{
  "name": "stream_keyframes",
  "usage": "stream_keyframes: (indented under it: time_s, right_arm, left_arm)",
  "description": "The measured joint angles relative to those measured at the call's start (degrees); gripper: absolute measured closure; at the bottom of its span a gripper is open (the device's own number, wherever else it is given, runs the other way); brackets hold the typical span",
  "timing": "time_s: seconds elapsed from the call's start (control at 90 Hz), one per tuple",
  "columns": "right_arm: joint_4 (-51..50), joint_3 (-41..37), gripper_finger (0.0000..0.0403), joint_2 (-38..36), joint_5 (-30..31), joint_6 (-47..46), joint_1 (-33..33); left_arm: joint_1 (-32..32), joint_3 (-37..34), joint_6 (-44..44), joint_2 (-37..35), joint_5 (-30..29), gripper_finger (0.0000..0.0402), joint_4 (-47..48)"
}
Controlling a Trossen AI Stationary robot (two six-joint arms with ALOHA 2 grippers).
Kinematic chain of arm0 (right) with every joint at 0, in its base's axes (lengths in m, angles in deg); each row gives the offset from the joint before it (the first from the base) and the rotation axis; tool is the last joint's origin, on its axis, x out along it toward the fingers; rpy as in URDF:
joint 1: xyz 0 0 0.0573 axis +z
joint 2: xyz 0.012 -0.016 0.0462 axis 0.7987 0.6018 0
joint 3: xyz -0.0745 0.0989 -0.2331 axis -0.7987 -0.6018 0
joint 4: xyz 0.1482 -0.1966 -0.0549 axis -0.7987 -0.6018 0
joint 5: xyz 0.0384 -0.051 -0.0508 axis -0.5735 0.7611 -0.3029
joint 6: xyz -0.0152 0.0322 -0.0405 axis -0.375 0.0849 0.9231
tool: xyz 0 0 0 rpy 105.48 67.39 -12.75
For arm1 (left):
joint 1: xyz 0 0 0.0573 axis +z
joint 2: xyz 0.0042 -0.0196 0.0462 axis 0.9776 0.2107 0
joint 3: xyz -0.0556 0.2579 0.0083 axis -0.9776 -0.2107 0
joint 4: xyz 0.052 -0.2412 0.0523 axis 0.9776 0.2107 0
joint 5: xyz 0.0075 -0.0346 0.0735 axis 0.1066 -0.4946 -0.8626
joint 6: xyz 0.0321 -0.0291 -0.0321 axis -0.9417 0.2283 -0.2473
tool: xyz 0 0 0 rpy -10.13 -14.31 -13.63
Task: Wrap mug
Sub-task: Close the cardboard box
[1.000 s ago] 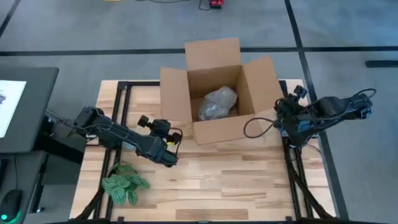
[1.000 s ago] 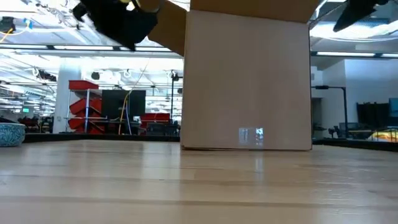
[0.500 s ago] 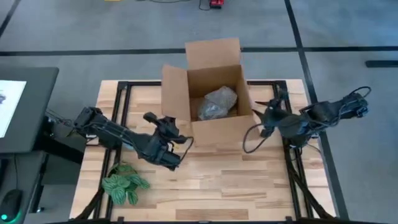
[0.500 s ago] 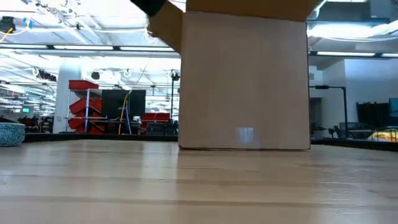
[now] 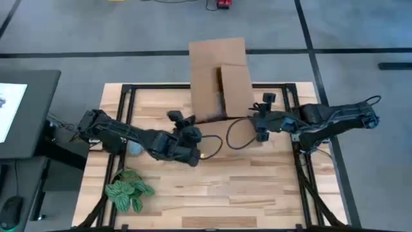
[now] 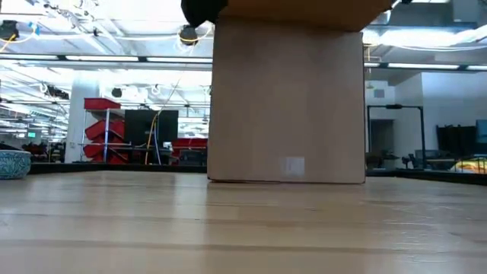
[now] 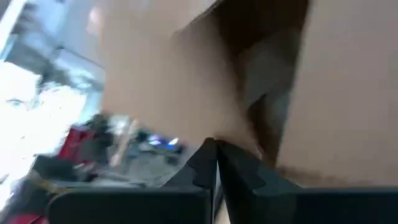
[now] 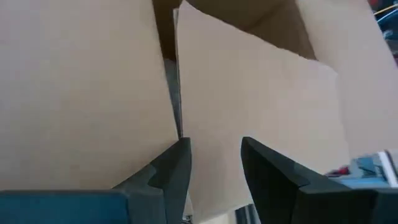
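Two brown cardboard flaps lie folded over the top of the brown cardboard box [image 5: 222, 80], which stands at the far middle of the pale wooden slatted table [image 5: 257, 187]. The mug itself cannot be seen in the high or low views; through the narrow gap left between the flaps, the left wrist view shows only a blurred grey shape [image 7: 264, 78] inside the box, too unclear to name.

The left gripper [image 5: 193, 122] is at the box's near left corner, its arm reaching in from the table's left edge. In the left wrist view its fingers [image 7: 205, 165] are pressed together, clenched on nothing, with their tips at the edge of a flap.

The right gripper [image 5: 254, 118] is at the box's near right corner, its arm coming in from the table's right edge. In the right wrist view its two fingers [image 8: 171, 168] stand apart, released, with a flap's surface right before them and the seam between the flaps running down to the left finger.

In the low view the box's near wall [image 6: 285, 99] fills the middle, with a small pale label [image 6: 294, 165] low on it.

Well left of the box, near the table's front left corner, lies a green leafy plant [image 5: 129, 188]. A blue patterned bowl [image 6: 14, 163] sits at the far left in the low view.
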Motion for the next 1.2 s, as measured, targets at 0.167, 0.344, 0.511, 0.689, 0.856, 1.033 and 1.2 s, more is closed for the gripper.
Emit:
stream_keyframes:
  time_s: [0.167, 0.344, 0.511, 0.689, 0.856, 1.033, 1.2]
  right_arm:
    - [-0.1, -0.3, 0.0266, -2.5, -1.3, -1.5, 0.1]
    - [0.1, -0.4, 0.0266, -4.7, -3.5, -4.0, 0.1]
    - [0.0, -0.4, 0.0266, -6.1, -14.4, -11.1, -1.8]
    - [1.5, -0.3, 0.0266, -6.2, -18.1, -12.3, -1.7]
    - [5.4, 1.5, 0.0266, -9.4, -22.1, -11.1, 0.6]
    - [12.1, 7.6, 0.0266, -12.8, -39.9, -6.6, -2.7]
    - [11.5, 11.9, 0.0274, -12.4, -33.5, -4.2, -9.8]
  left_arm:
    - [-0.1, 0.0, -6.5, 0.0, 2.3, 0.0401, -6.0]
    - [-0.7, 0.0, -4.9, -0.3, 2.9, 0.0401, -7.3]
    - [0.0, 0.0, 1.6, -1.3, 2.5, 0.0401, -8.4]
    - [1.6, 0.0, -5.7, -1.3, 10.2, 0.0401, -16.7]
    - [1.8, 0.0, -10.0, -1.3, 19.1, 0.0401, -20.6]
    - [2.2, 0.1, -11.1, -1.4, 22.4, 0.0401, -20.6]
    - [2.4, 0.1, -11.5, -1.4, 22.8, 0.0401, -20.5]
